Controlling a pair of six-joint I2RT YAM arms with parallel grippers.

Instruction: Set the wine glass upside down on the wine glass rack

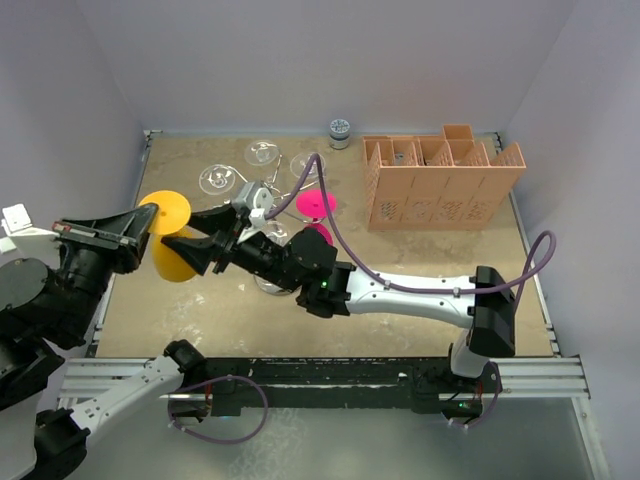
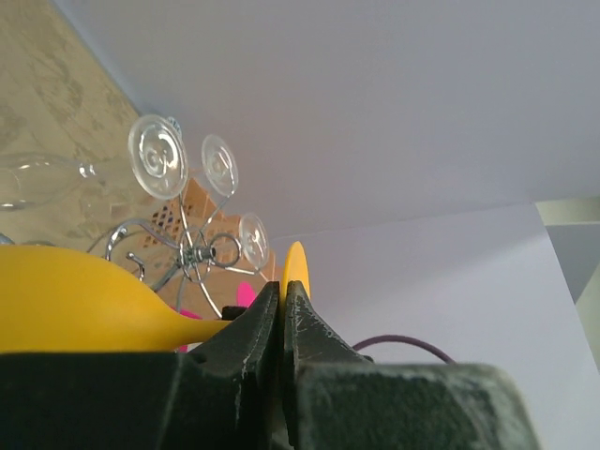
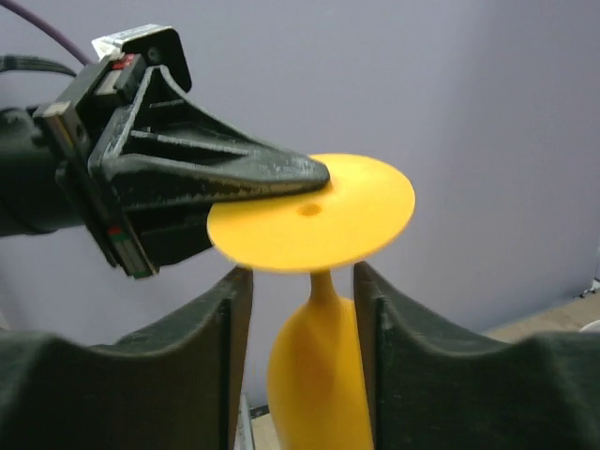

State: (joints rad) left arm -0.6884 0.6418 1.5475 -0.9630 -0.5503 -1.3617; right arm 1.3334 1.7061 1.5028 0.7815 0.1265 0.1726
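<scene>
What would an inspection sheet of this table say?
Surface: mottled tan table.
Job's things: yellow glass held off the table; rack standing, clear glasses on it.
Clutter: pink glassware by the rack, slotted box, jar at the back.
Claws: left claw shut on the yellow glass's foot; right claw open, straddling its stem.
Cables: purple cables along the right arm and by the bases.
Surroundings: plain pale walls on three sides.
</scene>
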